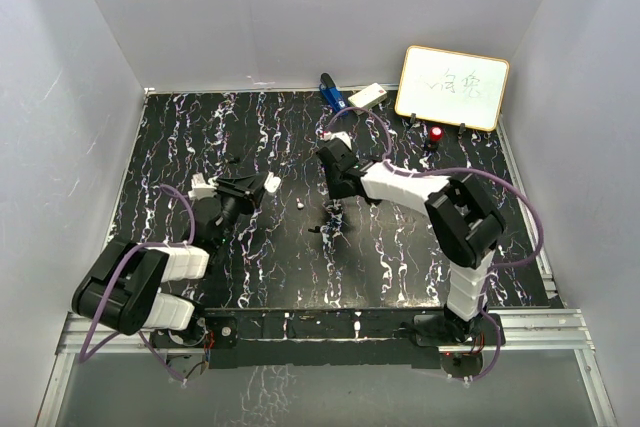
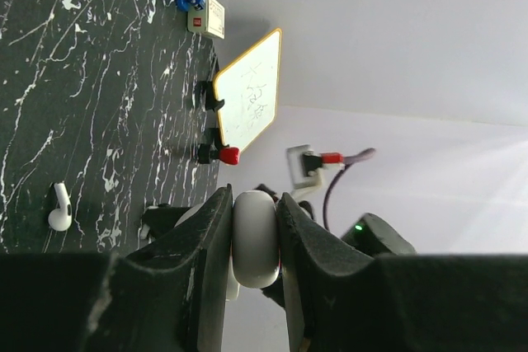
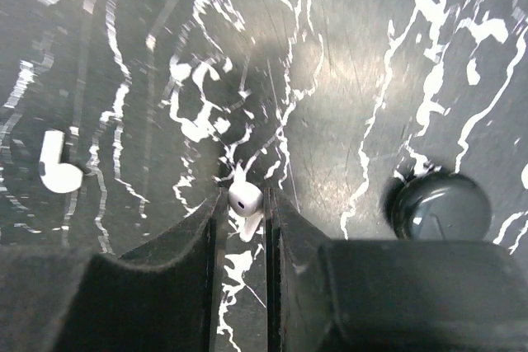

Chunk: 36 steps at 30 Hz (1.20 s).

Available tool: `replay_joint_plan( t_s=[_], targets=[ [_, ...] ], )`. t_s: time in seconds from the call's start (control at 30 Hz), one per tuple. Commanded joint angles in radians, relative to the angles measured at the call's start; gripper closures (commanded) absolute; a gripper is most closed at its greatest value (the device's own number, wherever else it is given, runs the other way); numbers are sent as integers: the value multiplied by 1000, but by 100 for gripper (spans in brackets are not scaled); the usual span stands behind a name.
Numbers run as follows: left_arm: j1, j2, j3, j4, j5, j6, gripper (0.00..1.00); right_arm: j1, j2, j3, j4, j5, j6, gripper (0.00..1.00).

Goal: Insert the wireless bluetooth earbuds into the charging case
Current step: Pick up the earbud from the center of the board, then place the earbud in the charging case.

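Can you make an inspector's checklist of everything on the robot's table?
Surface: black table with white streaks.
Job's things: case and pinched earbud are held; loose earbud lies on the table.
Clutter: blue object, cream box, red knob, black knob.
End effectors: left end effector shut on case; right end effector shut on pinched earbud.
Cables: purple cables loop along left arm and right arm.
Surroundings: white walls; whiteboard at back right.

Black white-veined table (image 1: 180, 147), loose white earbud (image 1: 300, 205), whiteboard (image 1: 452, 87), blue object (image 1: 332, 93)
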Motion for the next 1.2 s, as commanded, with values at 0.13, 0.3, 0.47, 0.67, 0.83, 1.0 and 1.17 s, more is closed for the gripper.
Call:
replay_joint_plan(
  t_s=[0.13, 0.3, 0.47, 0.67, 0.83, 1.0, 1.17],
  targets=[
    [6, 32, 72, 18, 57, -9, 100, -20, -187, -75, 376, -51, -138, 100],
    [5, 29, 87, -23, 67, -8, 100, -31, -228, -141, 503, -139, -199, 100],
    [5, 32, 99, -29, 82, -12, 100, -57, -271, -200, 614, -237, -221, 100],
    [6, 26, 100, -33, 83, -13, 100, -67, -282, -206, 626, -236, -217, 100],
    [5, 22, 96, -30, 82, -14, 100, -71, -282, -208, 621, -230, -210, 100],
    [5, 17, 93, -33, 79, -13, 100, -74, -285, -208, 619, -230, -207, 100],
    [6, 16, 94, -35, 77, -12, 100, -79, -286, -205, 616, -231, -206, 100]
  ],
)
